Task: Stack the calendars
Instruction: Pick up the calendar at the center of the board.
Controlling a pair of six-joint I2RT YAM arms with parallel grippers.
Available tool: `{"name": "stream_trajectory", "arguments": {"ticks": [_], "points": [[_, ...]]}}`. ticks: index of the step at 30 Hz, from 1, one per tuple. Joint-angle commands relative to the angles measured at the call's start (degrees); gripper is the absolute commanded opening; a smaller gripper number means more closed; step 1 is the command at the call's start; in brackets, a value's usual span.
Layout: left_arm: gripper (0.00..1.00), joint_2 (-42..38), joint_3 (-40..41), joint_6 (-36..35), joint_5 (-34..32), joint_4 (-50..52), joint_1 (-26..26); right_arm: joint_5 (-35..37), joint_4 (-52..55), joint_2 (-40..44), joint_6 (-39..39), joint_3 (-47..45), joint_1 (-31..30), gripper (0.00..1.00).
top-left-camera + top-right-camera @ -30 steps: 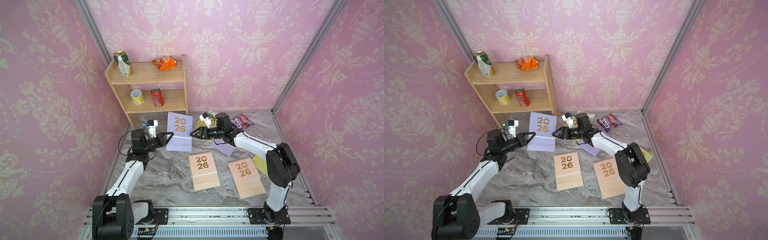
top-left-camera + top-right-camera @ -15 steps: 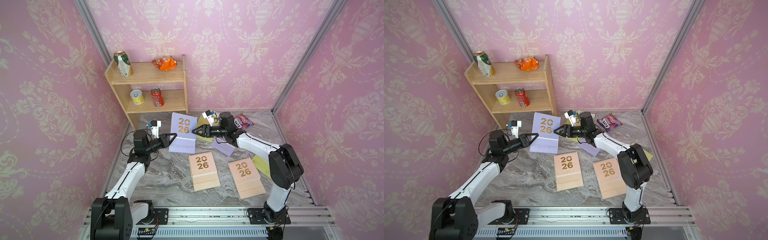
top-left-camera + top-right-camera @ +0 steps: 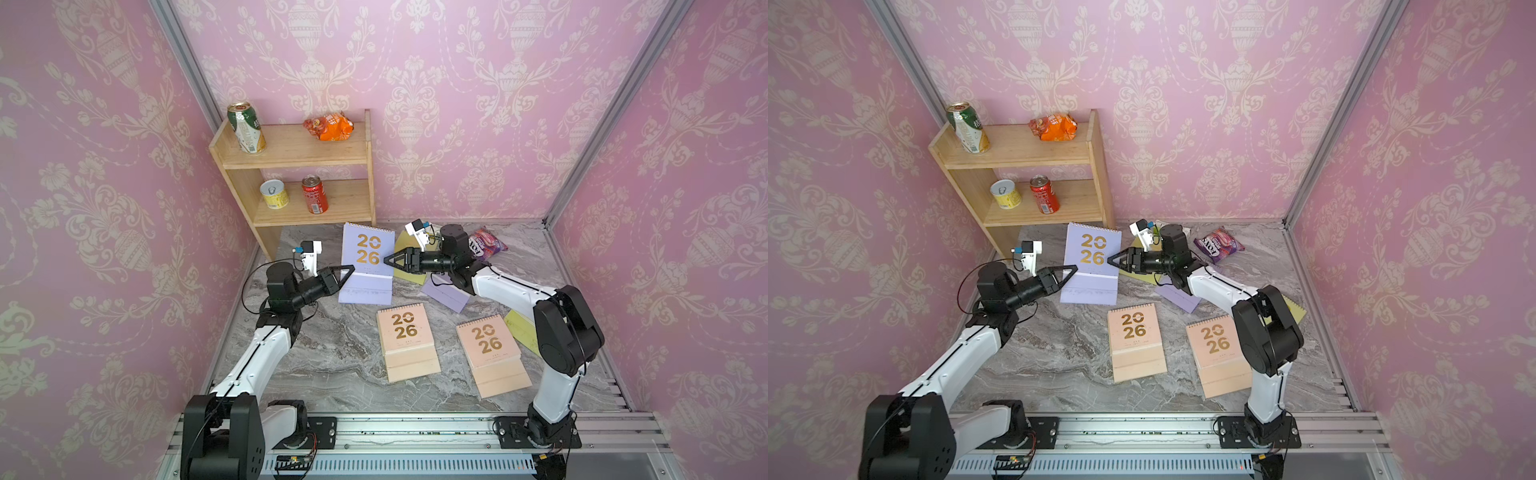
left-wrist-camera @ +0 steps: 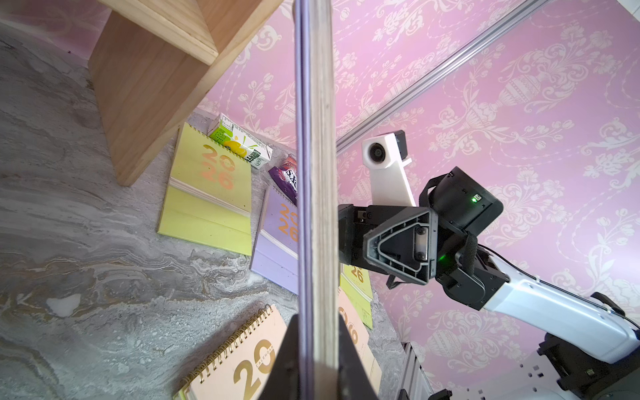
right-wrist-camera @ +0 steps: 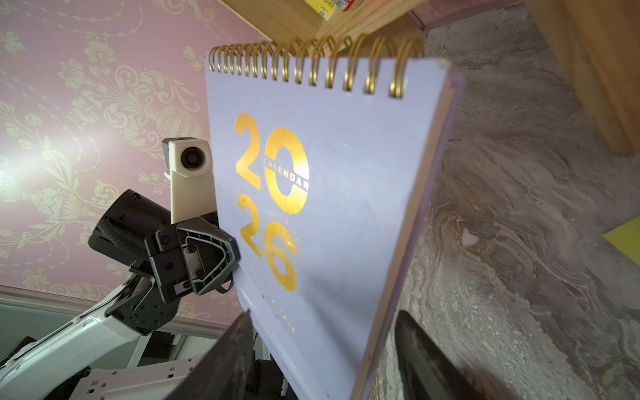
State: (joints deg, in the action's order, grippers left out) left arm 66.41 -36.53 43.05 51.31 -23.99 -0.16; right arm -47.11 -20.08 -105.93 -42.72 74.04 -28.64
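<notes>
First, in a top view, note the lilac calendar point(image 3: 368, 257) held above the bench point(image 3: 332, 365) between left hand point(image 3: 351, 270) and right hand point(image 3: 387, 261). In left wrist view, confirm left hand point(image 4: 317, 349) pinching its side edge. In right wrist view, find right hand point(image 5: 322, 346) spread astride the opposite edge. Treat as light, stiff, likely slick; grip side edges only.

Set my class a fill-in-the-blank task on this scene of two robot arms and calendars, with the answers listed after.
1. The left hand is shut on the edge of a raised ____ calendar.
2. The right hand is ____, its fingers either side of that calendar's opposite edge.
3. The two calendars lying flat nearest the arms' bases are both ____.
4. On the shelf's lower board, beside the red can, stands a tin coloured ____.

Missing words: lilac; open; peach; yellow.
</notes>
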Motion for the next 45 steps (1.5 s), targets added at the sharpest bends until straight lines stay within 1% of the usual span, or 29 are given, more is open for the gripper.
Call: {"name": "stream_trajectory", "arguments": {"ticks": [1,8,14,20,23,25,26,32,34,35,36,38,40,41,42,44,45], "points": [[0.0,-1.76,-0.44,0.82,2.87,-4.25,-0.71,0.22,0.07,0.39,0.7,-1.28,0.12,0.66],[0.0,-1.86,-0.43,1.75,3.35,-5.53,-0.71,-0.58,-0.58,0.4,0.57,-2.34,0.88,0.66],[0.0,-0.42,0.41,4.67,4.82,-10.23,-0.72,-2.65,-5.72,-1.11,-2.79,-2.32,0.72,0.65],[0.0,0.64,0.55,6.0,5.79,-12.5,-0.84,-3.5,-7.44,-1.47,-3.48,-1.88,-0.34,0.63],[0.0,0.92,0.28,6.08,6.02,-12.49,-0.97,-3.78,-8.19,-1.82,-3.93,-1.42,-1.03,0.55],[0.0,1.16,0.3,6.08,6.17,-12.51,-1.06,-4.02,-8.48,-2.15,-4.17,-0.98,-1.39,0.43],[0.0,1.24,0.3,6.0,6.2,-12.49,-1.07,-4.0,-8.63,-2.25,-4.26,-0.84,-1.54,0.39],[0.0,1.58,0.44,5.72,6.08,-12.75,-1.42,-4.29,-8.93,-2.57,-4.65,-0.04,-2.35,0.2],[0.01,1.79,0.36,5.82,6.22,-12.78,-1.5,-4.32,-8.76,-2.47,-4.5,-0.08,-2.4,0.11],[0.06,1.79,0.24,5.81,6.11,-12.75,-1.57,-4.18,-8.39,-2.3,-4.17,-0.1,-2.42,0.06],[0.14,1.78,0.22,5.7,6.02,-12.53,-1.59,-3.71,-7.36,-1.95,-3.5,-0.14,-2.38,0.0],[0.24,1.64,0.25,5.6,5.78,-12.21,-1.55,-2.77,-4.79,-1.13,-1.75,-0.43,-2.12,0.0],[0.41,1.14,0.31,5.01,5.52,-11.37,-1.58,-2.16,-3.21,0.08,-0.78,-1.11,-1.56,0.0],[0.54,0.79,0.24,4.28,5.19,-10.36,-1.55,-2.05,-2.61,0.78,-0.64,-1.6,-1.14,0.0],[0.71,0.36,0.23,3.54,4.73,-9.15,-1.59,-1.96,-1.73,1.57,-0.19,-2.08,-0.61,0.0],[0.98,-0.45,0.3,2.22,3.79,-7.17,-1.58,-1.59,1.11,3.22,1.25,-2.75,0.3,0.0],[0.99,-0.9,0.24,1.48,3.13,-6.13,-1.57,-1.43,2.99,4.15,2.45,-3.13,0.74,0.0]]}}
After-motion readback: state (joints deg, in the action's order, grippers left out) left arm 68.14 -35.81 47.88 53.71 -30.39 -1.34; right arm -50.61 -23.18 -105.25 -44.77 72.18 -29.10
